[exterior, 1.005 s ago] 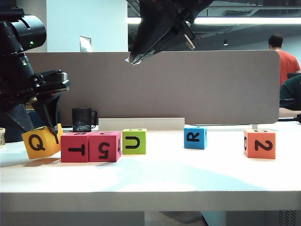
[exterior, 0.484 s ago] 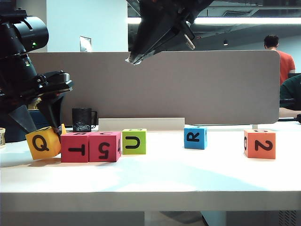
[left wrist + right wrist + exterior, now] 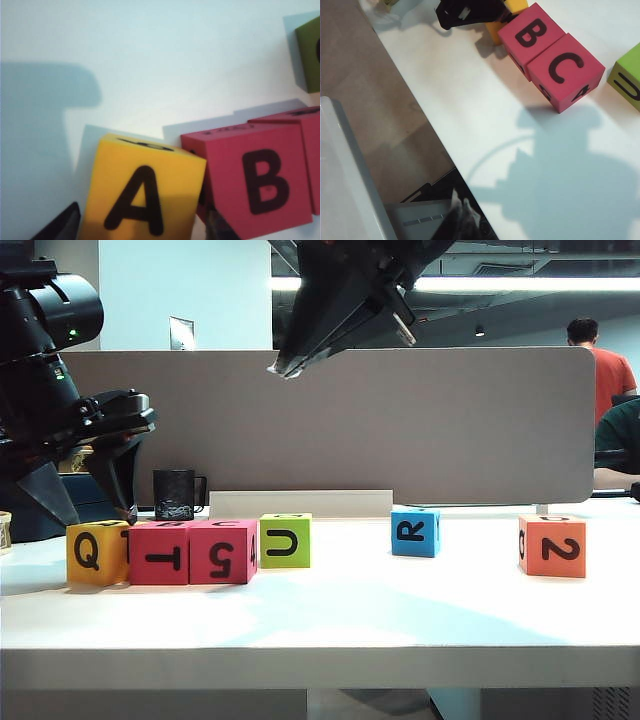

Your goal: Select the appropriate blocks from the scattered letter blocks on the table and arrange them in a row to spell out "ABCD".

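Q block (image 3: 97, 553), T block (image 3: 158, 554), 5 block (image 3: 222, 552) touching in a row; left claw (image 3: 92, 512) above Q block.

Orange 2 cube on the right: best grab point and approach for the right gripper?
Judgement: come from above with the right gripper, now shut and raised, and pinch two opposite upright sides of the orange cube. It sits flat and alone on the table, with the blue cube well apart, so every side looks free.

In the left wrist view the left claw (image 3: 142, 232) shows only as two dark tips at the picture's edge, which also crops the yellow block (image 3: 142, 195). The right claw (image 3: 460, 220) is a dark blur at the edge of the right wrist view; there the left arm (image 3: 470, 11) hides most of that block
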You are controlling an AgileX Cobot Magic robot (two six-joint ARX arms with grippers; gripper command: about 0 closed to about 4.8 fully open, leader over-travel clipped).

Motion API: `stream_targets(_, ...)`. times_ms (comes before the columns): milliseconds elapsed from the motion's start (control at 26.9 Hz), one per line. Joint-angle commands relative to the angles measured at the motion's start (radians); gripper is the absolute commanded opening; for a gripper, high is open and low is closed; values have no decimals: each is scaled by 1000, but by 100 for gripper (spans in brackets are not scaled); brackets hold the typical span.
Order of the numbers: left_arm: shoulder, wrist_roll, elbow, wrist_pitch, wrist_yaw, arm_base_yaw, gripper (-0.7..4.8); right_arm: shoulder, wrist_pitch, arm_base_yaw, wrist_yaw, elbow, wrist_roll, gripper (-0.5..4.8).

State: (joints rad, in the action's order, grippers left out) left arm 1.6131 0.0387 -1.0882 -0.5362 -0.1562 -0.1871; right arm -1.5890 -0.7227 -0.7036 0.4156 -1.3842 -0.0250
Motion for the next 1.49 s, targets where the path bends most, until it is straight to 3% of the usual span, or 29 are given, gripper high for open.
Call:
stream_targets(37,-5,-5,-11,-1,-6,-1,314,6,9,-1,2,-4,-2,-5)
stream_targets(409,-18,-5,-57,14,1,0,314,6,-4,-1,2,-4,-2,-5)
stream_targets(484,-20,-5,-62,14,42,1,310,6,-11,-1,2,-4,-2,-5)
stream_targets(558,-23,-7,-63,3,143,1,307,6,-16,-1,2,-4,-2,-5)
stream_targets(595,-23,-19,-63,-6,182,1,297,6,-16,-1,2,-4,-2,-5)
stream_targets(707,-22,-66,-63,-39,250,1,200,6,-13,-1,1,-4,-2,-5)
stream_targets(856,-22,-73,-63,-76,263,1,84,6,-13,-1,1,-4,-2,-5)
stream_targets(1191,-8,-88,-62,-88,222,1,16,6,-14,-2,2,-4,-2,-5)
stream_targets(1488,3,-87,-46,-109,166,1,-6,6,-14,-2,2,-4,-2,-5)
